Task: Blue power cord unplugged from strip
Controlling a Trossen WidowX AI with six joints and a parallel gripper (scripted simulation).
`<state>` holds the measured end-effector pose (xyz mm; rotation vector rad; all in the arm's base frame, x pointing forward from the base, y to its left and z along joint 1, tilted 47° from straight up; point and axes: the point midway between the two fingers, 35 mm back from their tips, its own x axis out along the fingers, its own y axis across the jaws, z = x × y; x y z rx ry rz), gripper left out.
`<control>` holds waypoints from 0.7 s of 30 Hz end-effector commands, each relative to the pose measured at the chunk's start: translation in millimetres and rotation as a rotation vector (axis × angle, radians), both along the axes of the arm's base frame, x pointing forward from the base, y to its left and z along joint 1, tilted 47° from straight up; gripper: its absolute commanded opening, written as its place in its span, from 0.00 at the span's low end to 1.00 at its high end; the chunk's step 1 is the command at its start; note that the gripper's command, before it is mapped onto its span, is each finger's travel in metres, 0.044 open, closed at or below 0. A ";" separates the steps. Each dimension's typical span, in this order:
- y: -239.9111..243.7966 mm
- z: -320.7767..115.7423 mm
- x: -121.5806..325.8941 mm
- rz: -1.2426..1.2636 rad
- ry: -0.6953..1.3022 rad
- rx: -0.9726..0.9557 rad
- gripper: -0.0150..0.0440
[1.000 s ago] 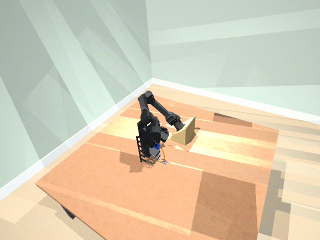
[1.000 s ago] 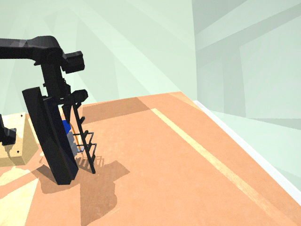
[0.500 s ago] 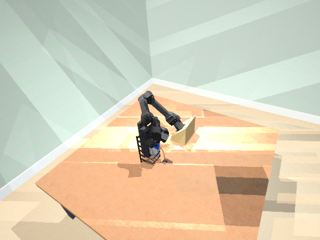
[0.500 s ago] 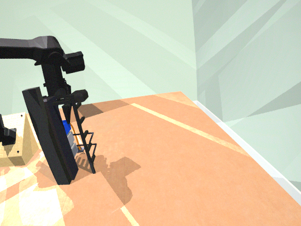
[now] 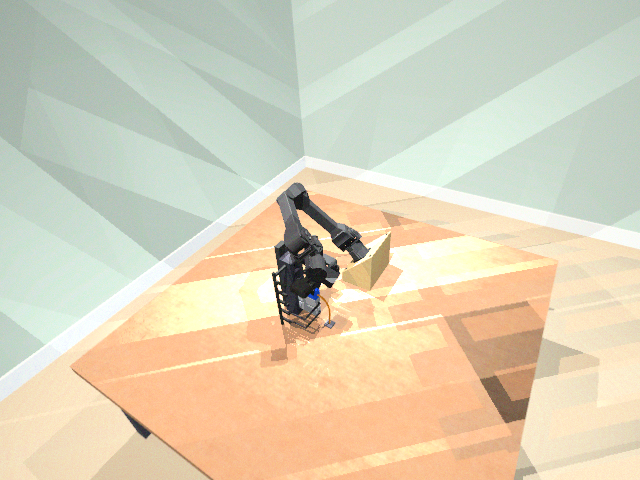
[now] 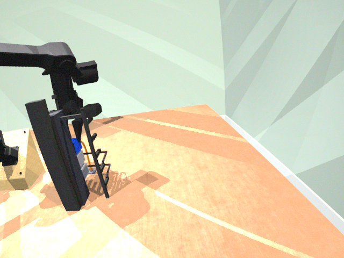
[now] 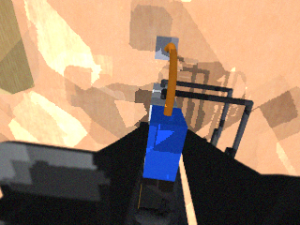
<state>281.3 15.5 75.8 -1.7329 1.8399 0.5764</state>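
Wrist view showed one blue plug (image 7: 163, 142) at the centre, clamped between the two dark fingers of the gripper (image 7: 161, 164), which had closed narrowly on its sides. From the plug's top end a single orange cord (image 7: 171, 77) ran toward 12 o'clock and curled over a small pale blue-grey square (image 7: 167, 48) lying on the orange table top (image 7: 244, 42). Just past the plug, at about 1 to 2 o'clock, stood one thin black wire rack (image 7: 225, 105), its bars crossing behind the cord. A grey block (image 7: 157, 94) showed just beyond the plug's far end, at 12 o'clock.

From the exterior camera, the plug (image 6: 75, 144) sat on the face of one tall dark power strip (image 6: 52, 155), which leaned upright on the table (image 6: 210, 172); whether its prongs were fully seated or partly out could not be told. Two grey plugs (image 6: 80, 162) sat below the blue one on the same face. The gripper (image 6: 78, 129) came down on the plug from 12 o'clock, and the cord (image 6: 86, 155) hung between the strip and the rack (image 6: 97, 160), which stood at 3 o'clock of the strip.

One tan wedge-shaped block (image 6: 19, 160) rested at 9 o'clock of the strip, with a dark part of the robot against it. The top camera showed the single arm (image 5: 305, 222) bent over the strip (image 5: 289, 289), the wedge (image 5: 369, 263) at its 2 o'clock.
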 end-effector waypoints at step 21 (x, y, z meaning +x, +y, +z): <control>38.7 -29.0 1.1 0.018 -0.001 0.064 0.57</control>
